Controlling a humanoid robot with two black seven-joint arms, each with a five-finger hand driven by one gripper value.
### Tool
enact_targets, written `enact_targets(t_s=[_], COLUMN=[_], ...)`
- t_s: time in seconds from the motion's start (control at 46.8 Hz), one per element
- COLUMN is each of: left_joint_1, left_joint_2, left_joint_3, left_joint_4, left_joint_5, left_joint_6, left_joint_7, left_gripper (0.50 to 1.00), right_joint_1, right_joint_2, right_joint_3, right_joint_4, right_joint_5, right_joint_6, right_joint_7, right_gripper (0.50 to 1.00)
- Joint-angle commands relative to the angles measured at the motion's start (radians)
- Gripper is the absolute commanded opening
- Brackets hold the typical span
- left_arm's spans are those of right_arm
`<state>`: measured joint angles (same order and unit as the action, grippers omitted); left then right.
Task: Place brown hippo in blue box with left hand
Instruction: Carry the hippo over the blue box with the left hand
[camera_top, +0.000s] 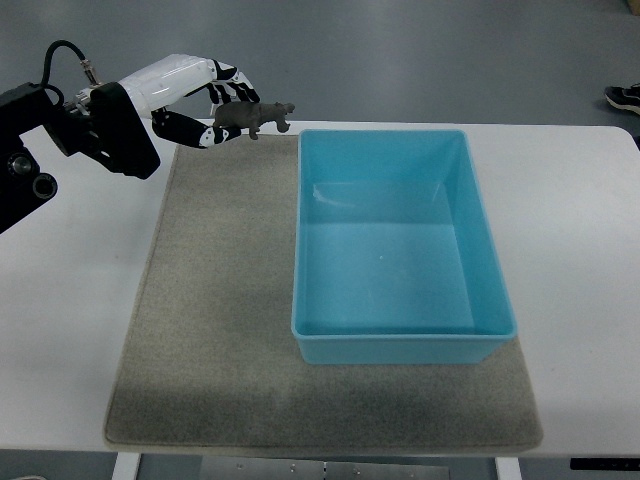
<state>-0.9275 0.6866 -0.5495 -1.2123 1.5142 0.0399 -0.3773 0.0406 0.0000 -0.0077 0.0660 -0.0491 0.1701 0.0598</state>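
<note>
while held: the brown hippo (254, 117) sits pinched in the left hand (205, 100), above the far-left corner of the grey mat (215, 320)
step: carrying, not yet released
next: move right over the empty blue box (400, 345), then loosen the fingers

A mat (220, 330) lies on the desk (580, 220), and the box (400, 345) sits on the mat's right half. The left hand (205, 100) holds the hippo (250, 117) above the mat's far edge, just left of the box's far-left corner.
</note>
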Motion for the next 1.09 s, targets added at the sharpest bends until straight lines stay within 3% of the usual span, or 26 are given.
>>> enact_targets(t_s=[0.0, 0.385, 0.641, 0.962, 1.068], left_joint_1=[-0.004, -0.01, -0.013, -0.007, -0.004], left_joint_2=[-0.015, -0.148, -0.182, -0.188, -0.188], left_joint_3=[0.003, 0.054, 0.117, 0.141, 0.141], left_joint_4=[-0.029, -0.039, -0.039, -0.036, -0.038], left_joint_5=[0.001, 0.015, 0.017, 0.017, 0.017], left_joint_6=[-0.003, -0.02, -0.018, -0.018, -0.018], left_joint_7=[0.0, 0.0, 0.0, 0.0, 0.0], left_gripper=[0.5, 0.5, 0.516, 0.626, 0.683], right_joint_1=[0.001, -0.001, -0.001, -0.001, -0.001], right_joint_2=[0.0, 0.0, 0.0, 0.0, 0.0], right_joint_3=[0.0, 0.0, 0.0, 0.0, 0.0], right_joint_4=[0.0, 0.0, 0.0, 0.0, 0.0], right_joint_5=[0.0, 0.0, 0.0, 0.0, 0.0], right_joint_6=[0.0, 0.0, 0.0, 0.0, 0.0], right_joint_7=[0.0, 0.0, 0.0, 0.0, 0.0], right_gripper=[0.936, 0.936, 0.936, 0.936, 0.936])
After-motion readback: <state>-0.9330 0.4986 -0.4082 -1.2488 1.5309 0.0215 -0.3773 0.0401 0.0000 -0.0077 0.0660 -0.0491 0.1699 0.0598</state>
